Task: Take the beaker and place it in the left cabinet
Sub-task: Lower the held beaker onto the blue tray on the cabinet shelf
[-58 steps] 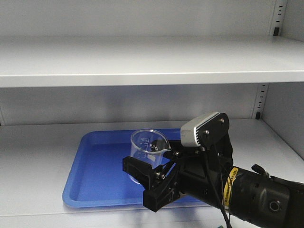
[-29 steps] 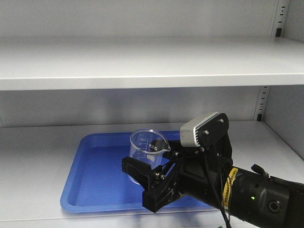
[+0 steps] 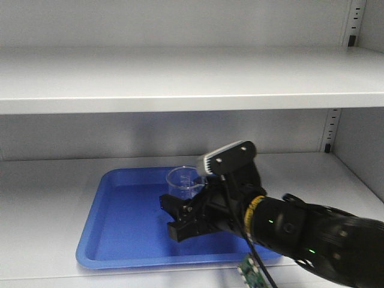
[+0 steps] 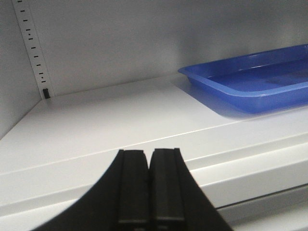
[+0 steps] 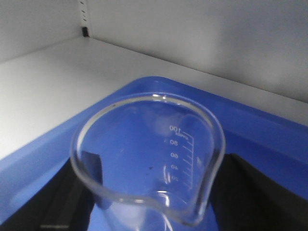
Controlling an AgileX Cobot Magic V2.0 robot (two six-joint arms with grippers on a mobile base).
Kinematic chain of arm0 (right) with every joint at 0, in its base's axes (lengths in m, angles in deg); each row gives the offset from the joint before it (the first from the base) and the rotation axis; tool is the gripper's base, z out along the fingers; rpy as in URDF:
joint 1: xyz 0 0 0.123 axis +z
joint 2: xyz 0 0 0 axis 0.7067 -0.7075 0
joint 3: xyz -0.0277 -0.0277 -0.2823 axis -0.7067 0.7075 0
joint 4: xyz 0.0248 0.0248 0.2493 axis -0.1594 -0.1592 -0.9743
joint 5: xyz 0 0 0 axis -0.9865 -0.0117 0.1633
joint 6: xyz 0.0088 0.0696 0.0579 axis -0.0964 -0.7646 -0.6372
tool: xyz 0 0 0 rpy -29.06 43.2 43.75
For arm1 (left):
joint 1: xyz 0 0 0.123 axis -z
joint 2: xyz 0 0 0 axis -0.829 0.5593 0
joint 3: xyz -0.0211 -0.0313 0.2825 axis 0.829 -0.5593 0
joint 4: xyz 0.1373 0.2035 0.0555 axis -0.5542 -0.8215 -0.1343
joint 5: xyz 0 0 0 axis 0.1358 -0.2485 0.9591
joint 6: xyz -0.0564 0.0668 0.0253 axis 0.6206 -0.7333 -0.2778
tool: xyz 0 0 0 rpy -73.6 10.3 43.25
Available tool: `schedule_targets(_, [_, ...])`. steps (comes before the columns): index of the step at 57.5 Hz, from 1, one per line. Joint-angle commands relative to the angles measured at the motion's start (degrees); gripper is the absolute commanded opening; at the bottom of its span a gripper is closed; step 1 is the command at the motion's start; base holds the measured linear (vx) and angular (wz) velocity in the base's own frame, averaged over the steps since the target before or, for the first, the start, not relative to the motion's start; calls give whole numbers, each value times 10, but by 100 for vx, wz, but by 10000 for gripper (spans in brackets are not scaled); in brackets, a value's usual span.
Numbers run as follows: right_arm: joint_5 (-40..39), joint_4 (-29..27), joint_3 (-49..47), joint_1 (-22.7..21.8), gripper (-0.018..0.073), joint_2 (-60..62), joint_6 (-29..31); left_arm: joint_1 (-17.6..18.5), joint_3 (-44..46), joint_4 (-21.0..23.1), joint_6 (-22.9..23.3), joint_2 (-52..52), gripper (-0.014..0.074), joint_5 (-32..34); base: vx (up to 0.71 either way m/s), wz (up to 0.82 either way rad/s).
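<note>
A light grey metal cabinet [image 3: 180, 78] fills the front view, with wide flat shelves and a slotted rail up its right side; on the lower shelf lies a blue tray [image 3: 120, 222] with a raised rim, its near edge close to the shelf's front lip; bare shelf lies to either side of the tray, and the upper shelf sits well above it.

The right gripper [image 3: 180, 217] reaches in from the lower right over the tray; its black fingers [image 5: 62, 192] stand on either side of the beaker [image 3: 183, 182], spread about as wide as the glass; whether they press on the glass or merely flank it cannot be told; the beaker stands upright inside the tray, its spout toward the wrist camera and its white marks on the far wall.

The left gripper [image 4: 149, 185] is squeezed together, its two pads touching with nothing between them; it hangs just in front of the shelf's front edge, left of the tray, with the left slotted rail [image 4: 33, 53] in the back corner.
</note>
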Motion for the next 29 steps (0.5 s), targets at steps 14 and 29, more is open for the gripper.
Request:
schedule_targets(14, [-68,-10,-46,-3,30,-59,21,0,-9,2,2,-10,1,48,0,0])
schedule_targets(29, [-76,-42,-46,-3,50,-84,19,0,-9,2,2,-10,1,48,0,0])
